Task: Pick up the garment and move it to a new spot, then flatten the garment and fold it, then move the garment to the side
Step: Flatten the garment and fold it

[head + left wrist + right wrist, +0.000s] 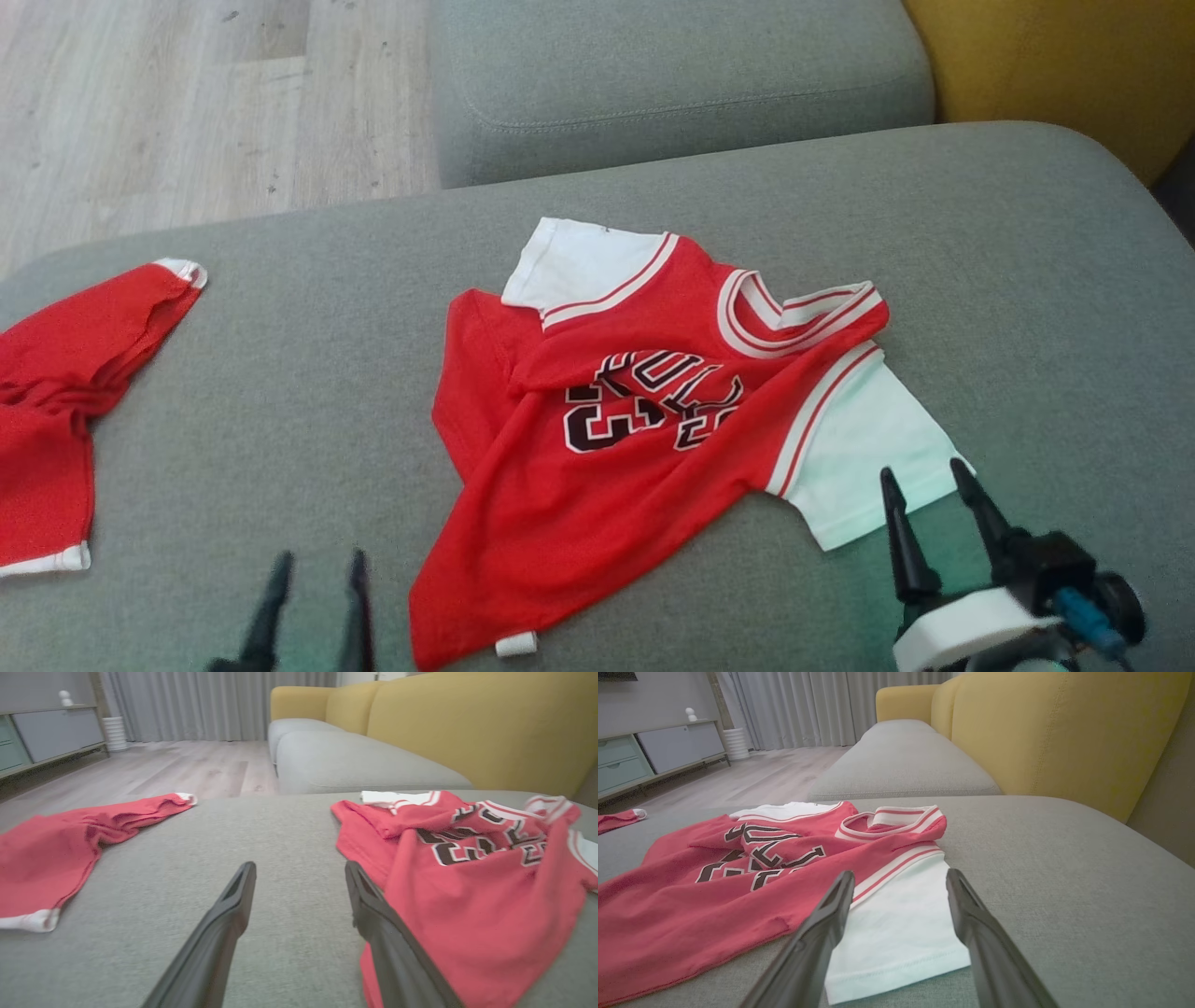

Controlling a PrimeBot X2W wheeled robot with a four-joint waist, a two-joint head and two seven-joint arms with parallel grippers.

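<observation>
The red jersey (pixel 616 485) lay rumpled in the middle of the grey sofa cushion (pixel 280 401). The left claw (pixel 319 558) beside its hem (pixel 448 597) and the right claw (pixel 924 471) at its white sleeve (pixel 859 457) both stood wide open, holding nothing

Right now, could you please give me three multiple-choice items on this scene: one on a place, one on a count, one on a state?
1. Where does the jersey lie? A on the grey cushion; B on the floor; C on the yellow backrest.
2. How many red garments are on the cushion? A one; B two; C three.
3. How do the right arm's jaws stand? A shut on the sleeve; B shut, empty; C open.
Answers: 1 A, grey fabric surrounds it; 2 B, the jersey plus a second red garment at the left; 3 C, a clear gap shows between them.
</observation>
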